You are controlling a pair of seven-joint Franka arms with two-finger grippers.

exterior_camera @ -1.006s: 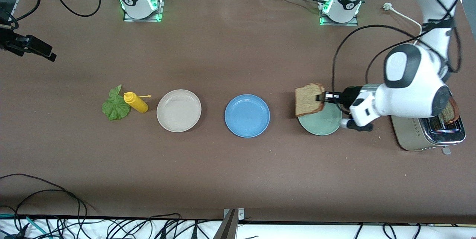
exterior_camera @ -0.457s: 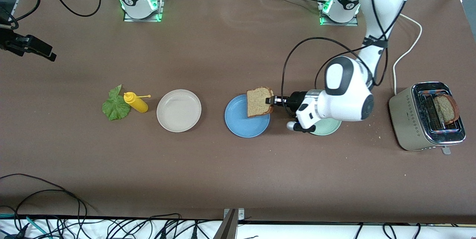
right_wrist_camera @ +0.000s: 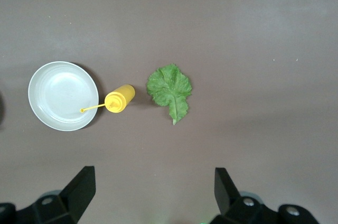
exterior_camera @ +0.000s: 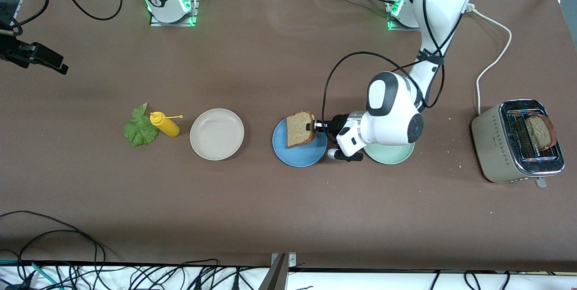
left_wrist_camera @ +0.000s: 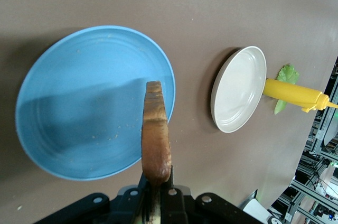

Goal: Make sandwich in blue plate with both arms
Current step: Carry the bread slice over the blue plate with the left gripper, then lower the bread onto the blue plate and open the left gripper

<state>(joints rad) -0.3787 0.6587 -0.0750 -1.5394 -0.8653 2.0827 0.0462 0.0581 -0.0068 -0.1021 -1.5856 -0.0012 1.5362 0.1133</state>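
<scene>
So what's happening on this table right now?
The left gripper is shut on a brown bread slice, holding it on edge over the round blue plastic plate. A second slice sits in the silver toaster at the left arm's end. The right gripper hangs open above the green lettuce leaf, which lies on the table beside a yellow squeeze bottle and a beige plate.
</scene>
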